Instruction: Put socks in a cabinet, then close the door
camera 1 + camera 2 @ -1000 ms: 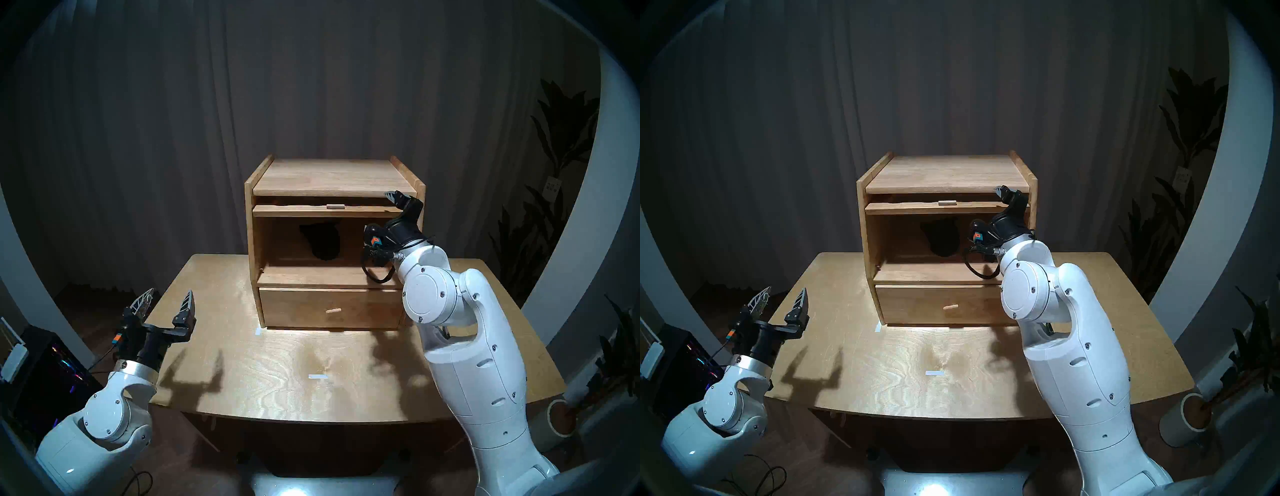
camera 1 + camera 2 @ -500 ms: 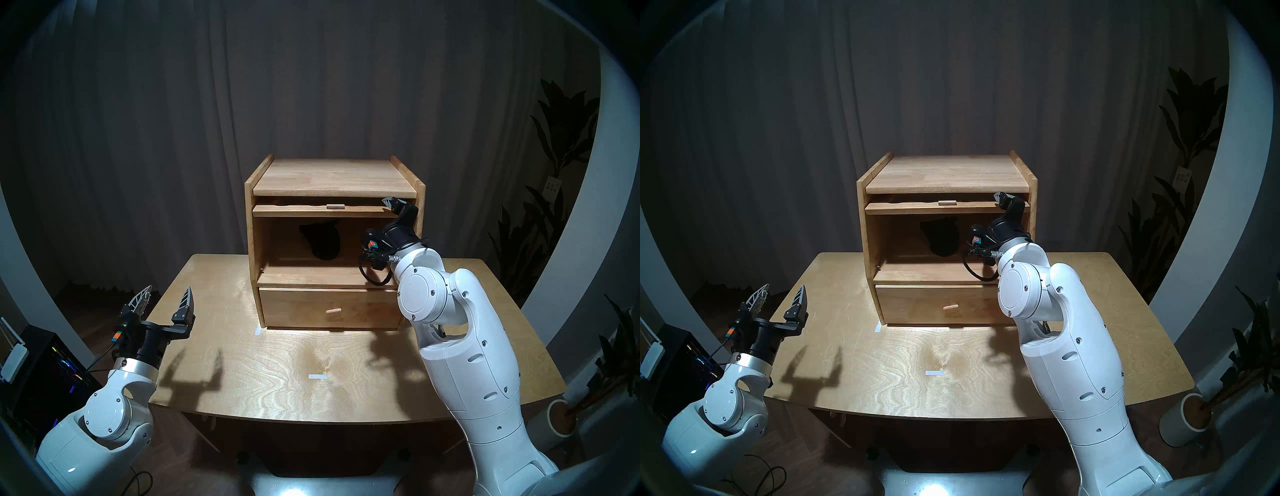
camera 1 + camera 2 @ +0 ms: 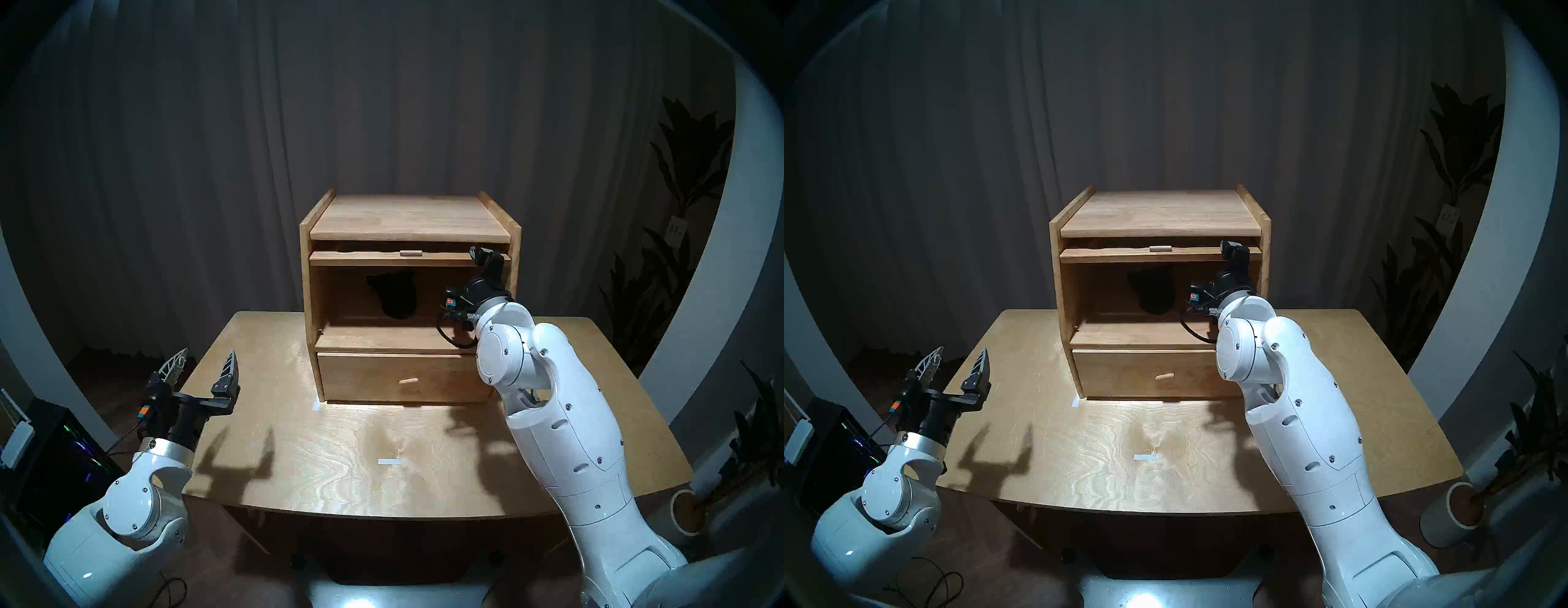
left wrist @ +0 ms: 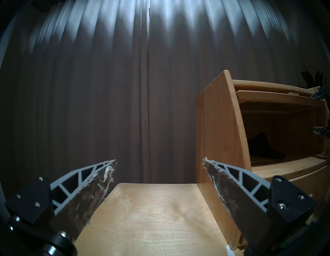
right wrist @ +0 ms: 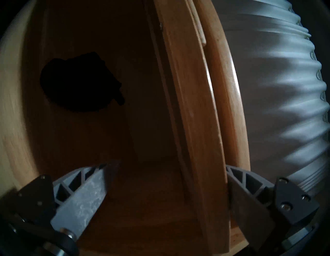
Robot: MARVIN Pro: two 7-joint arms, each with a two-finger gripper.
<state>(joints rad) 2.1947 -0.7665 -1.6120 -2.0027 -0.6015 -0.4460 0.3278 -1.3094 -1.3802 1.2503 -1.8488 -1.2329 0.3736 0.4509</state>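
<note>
The light-wood cabinet [image 3: 407,216] stands at the back of the table. Its door [image 3: 360,258] is raised flat under the top, only its front edge and knob [image 3: 410,253] showing. The black socks [image 3: 394,297] lie inside the open upper compartment, also in the right wrist view [image 5: 76,84]. My right gripper [image 3: 483,259] is open at the door's right end. In the right wrist view [image 5: 169,165] the door's edge [image 5: 196,125] runs between its fingers, close to one finger [image 5: 250,196]. My left gripper [image 3: 208,361] is open and empty over the table's left edge.
The lower drawer [image 3: 445,378] is shut, its knob [image 3: 408,381] facing me. Two white tape marks [image 3: 389,461] [image 3: 315,406] lie on the table [image 3: 339,488]. A computer case [image 3: 63,458] stands left of the table, a plant pot [image 3: 687,513] to the right.
My right arm has swung left and its gripper has dropped and turned, from above the door's right end to astride its edge. The left arm has barely moved.
</note>
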